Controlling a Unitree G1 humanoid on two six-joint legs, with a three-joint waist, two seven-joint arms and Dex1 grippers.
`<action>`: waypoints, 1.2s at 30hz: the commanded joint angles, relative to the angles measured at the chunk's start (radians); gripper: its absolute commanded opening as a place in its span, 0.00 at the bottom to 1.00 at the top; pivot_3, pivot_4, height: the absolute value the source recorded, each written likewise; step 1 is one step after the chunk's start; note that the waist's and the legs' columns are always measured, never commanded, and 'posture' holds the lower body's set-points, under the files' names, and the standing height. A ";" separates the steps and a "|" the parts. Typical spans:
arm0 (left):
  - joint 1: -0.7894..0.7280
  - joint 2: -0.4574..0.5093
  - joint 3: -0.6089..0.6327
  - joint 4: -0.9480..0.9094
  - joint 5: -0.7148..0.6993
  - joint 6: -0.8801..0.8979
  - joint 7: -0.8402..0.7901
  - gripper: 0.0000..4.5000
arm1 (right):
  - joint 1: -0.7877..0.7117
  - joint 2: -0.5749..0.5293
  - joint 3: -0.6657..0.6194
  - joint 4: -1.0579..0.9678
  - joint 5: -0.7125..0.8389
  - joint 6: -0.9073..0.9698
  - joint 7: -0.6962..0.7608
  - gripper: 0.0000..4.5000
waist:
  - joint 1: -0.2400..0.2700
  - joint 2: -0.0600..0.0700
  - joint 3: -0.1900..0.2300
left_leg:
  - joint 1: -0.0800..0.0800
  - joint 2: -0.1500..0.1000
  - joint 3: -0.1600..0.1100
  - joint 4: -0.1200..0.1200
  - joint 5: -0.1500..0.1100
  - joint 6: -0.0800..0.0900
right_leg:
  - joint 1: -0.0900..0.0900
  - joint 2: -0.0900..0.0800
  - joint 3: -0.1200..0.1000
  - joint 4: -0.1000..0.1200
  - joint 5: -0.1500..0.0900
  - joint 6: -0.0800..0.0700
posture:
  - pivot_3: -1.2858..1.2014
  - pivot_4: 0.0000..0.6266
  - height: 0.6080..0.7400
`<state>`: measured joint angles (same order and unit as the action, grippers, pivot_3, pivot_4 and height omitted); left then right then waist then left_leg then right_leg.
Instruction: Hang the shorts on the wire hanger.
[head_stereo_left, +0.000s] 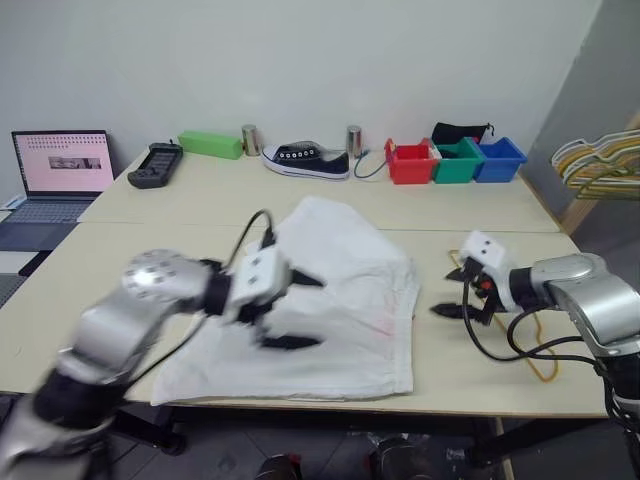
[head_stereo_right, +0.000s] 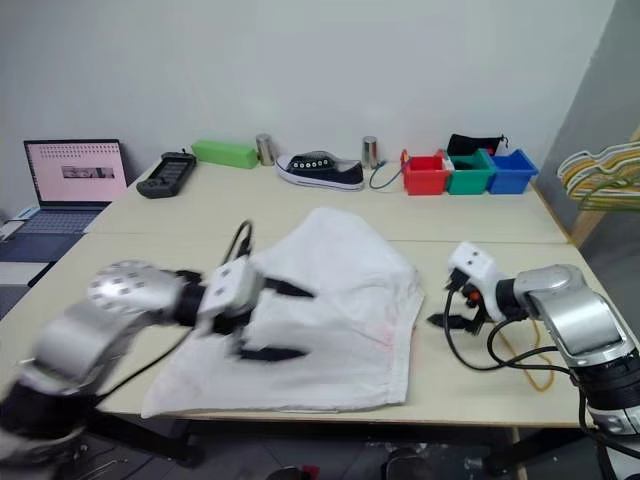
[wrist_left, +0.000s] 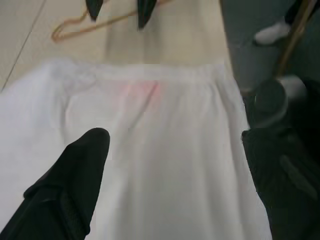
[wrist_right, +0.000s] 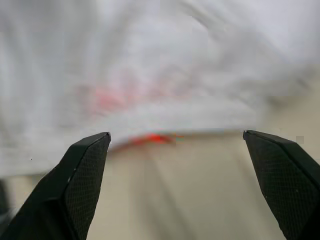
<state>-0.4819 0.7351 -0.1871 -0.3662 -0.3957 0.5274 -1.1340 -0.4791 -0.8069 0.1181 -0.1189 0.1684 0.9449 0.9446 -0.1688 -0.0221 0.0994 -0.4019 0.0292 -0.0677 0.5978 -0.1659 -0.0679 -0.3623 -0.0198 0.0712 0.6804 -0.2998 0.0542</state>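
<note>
The shorts (head_stereo_left: 320, 300) lie spread flat on the table (head_stereo_left: 150, 215), not yet hung. The wire hanger (head_stereo_left: 540, 355) lies just beside them, under the right gripper (head_stereo_left: 458, 290). The 2 grippers, left gripper (head_stereo_left: 292, 312) included, are wide open and hold nothing. All hanging work is left.

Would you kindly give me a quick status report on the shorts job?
Left gripper open over the shorts. Right gripper open, beside the waistband. Shorts flat on the table; wire hanger lying under the right arm, not yet picked up.

Thin white cloth shorts (head_stereo_left: 340, 300) lie on the smooth matt table (head_stereo_left: 470, 375).
</note>
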 joint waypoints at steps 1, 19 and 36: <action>-0.062 -0.115 -0.073 0.087 0.066 -0.016 0.100 0.99 | 0.007 -0.015 -0.084 0.132 -0.072 -0.030 -0.165 1.00 | -0.031 0.001 0.000 | 0.000 0.000 0.001 0.001 0.000 0.000 | 0.000 0.000 0.002 0.000 0.004 0.007 | 0.40 0.07 1.00; -0.060 -0.186 -0.148 0.161 0.165 -0.088 0.091 0.99 | 0.051 -0.012 -0.098 0.279 -0.004 0.087 -0.175 1.00 | -0.171 0.001 -0.001 | 0.005 0.000 -0.001 -0.003 0.000 0.000 | 0.006 0.001 0.002 -0.001 -0.001 0.001 | 0.41 0.06 1.00; -0.075 -0.179 -0.147 0.150 0.170 -0.065 0.083 1.00 | 0.103 -0.034 -0.057 0.273 0.078 0.192 -0.084 0.60 | -0.165 -0.007 -0.005 | 0.005 0.000 -0.005 -0.004 0.000 0.000 | 0.008 0.002 -0.001 -0.002 -0.004 -0.001 | 0.41 0.07 1.00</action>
<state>-0.5338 0.5500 -0.3469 -0.1879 -0.2277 0.4644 -1.0516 -0.4023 -0.8513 0.0207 0.1316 0.2213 1.1194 0.8289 -0.3340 -0.0296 0.0943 -0.3964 0.0291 -0.0731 0.5939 -0.1660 -0.0678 -0.3540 -0.0182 0.0697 0.6788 -0.3036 0.0532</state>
